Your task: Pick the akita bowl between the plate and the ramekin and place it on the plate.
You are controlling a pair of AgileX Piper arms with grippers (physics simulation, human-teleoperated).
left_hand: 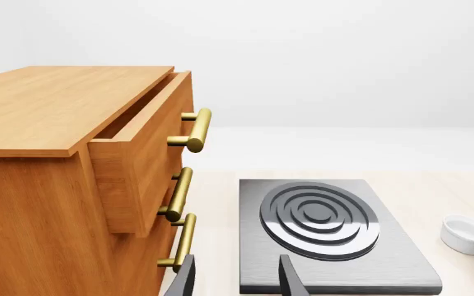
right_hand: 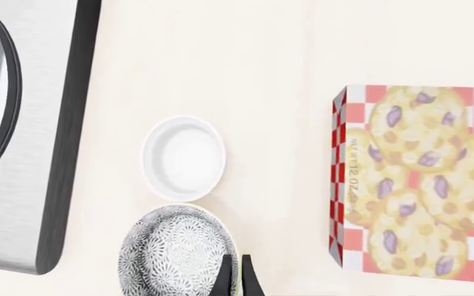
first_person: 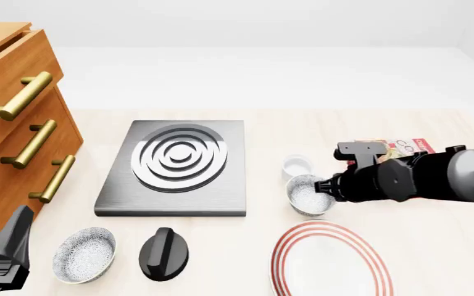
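The right end effector pinches the akita bowl's rim between ramekin and plate, whose near edge is cropped; the cookie box sits half-hidden behind the arm. The left end effector hangs released.

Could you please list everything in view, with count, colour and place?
akita bowl: one, grey-white speckled, between ramekin and plate, at the right gripper's tips
twin bowl: one, same speckle, front left
ramekin: one, white, just behind the akita bowl
plate: one, white with red rings, front right
burner plate: one, grey with rings, centre
knob: one, black, in front of the burner plate
cookie box: one, red-white checked, right
drawer cabinet: one, wooden, brass handles, left, top drawer ajar
left gripper: open, raised at the front left
right gripper: nearly shut on the akita bowl's rim
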